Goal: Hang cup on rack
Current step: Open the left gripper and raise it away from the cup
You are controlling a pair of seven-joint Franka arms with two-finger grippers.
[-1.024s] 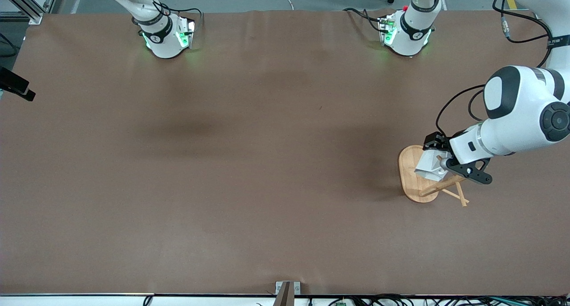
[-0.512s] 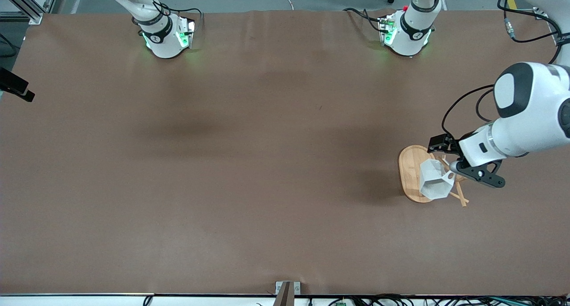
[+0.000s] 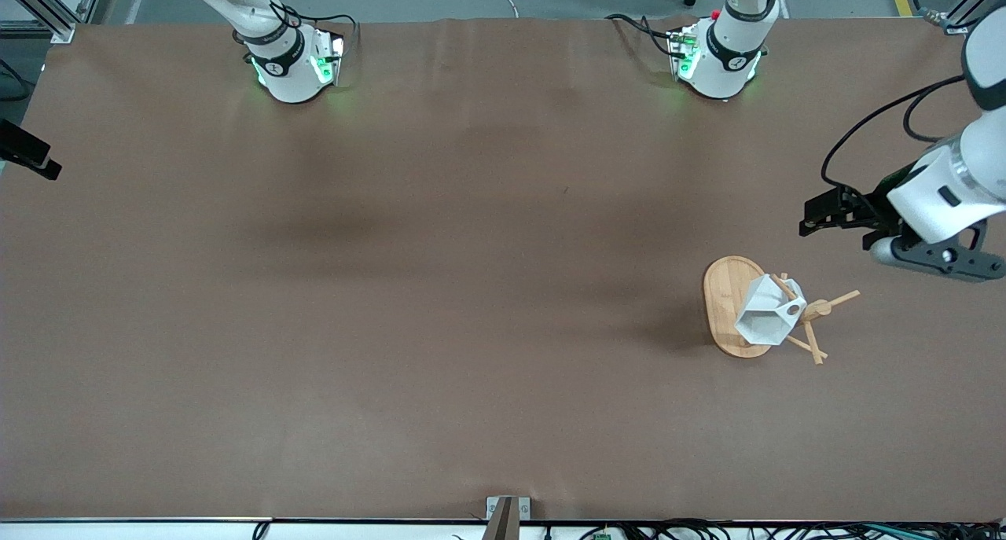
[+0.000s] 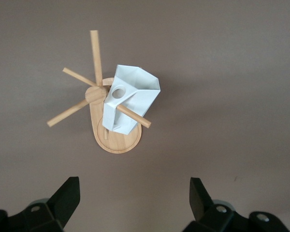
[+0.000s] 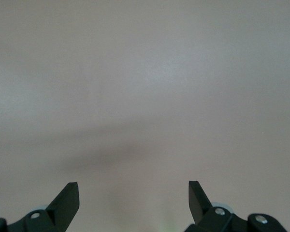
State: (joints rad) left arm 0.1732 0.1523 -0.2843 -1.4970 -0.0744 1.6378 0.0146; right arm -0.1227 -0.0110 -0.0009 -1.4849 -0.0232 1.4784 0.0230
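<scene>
Left pincer [image 4: 133, 203] wide open, empty

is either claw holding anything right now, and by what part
Nothing is held. The left claw is open, up over the table, apart from the white faceted cup hanging on the bamboo rack. The right claw is open and empty.

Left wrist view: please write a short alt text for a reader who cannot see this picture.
A white faceted cup hangs on a peg of a bamboo rack, the peg passing through its handle, on a brown table. The left tool is above it, open and empty.
</scene>
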